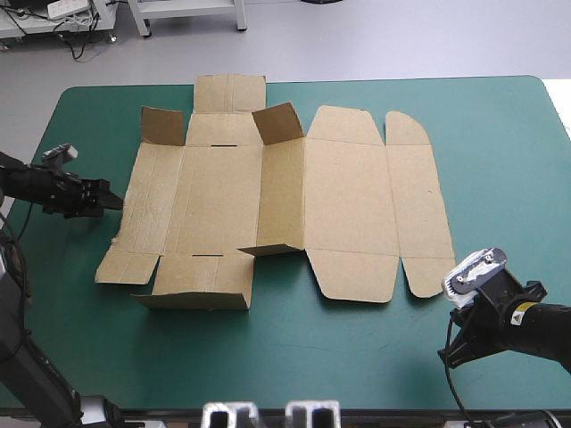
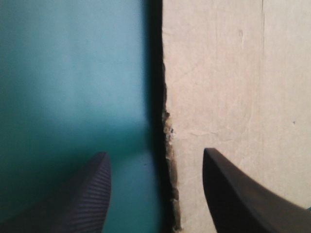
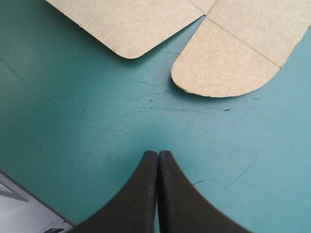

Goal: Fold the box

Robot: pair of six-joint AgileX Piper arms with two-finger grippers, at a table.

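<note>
Shows the brown box point(image 1: 348, 196) as a cut sheet lying mostly flat across the middle of the bench point(image 1: 500, 134), on the teal-green cover. Finds a few flaps lifted: two small ones standing along the far side, and a long one (creased, tilted up) along the near side toward the left.

Places the left claw point(image 1: 107, 201) just beside the sheet's left edge, low over the cover. Reveals in the left wrist view the same left claw point(image 2: 155, 160) spread wide, one black finger point(image 2: 90, 194) over the teal-green cover and the other over the board point(image 2: 233, 87), the box's ragged left edge running between them. Cannot tell whether either finger touches anything.

Places the right claw point(image 1: 451, 352) toward the bench's near right corner, apart from the box. Shows it in the right wrist view point(image 3: 158, 154) pressed together into one point over bare cover, with two rounded flaps of the box point(image 3: 228, 63) ahead, clear of the tips.
</note>
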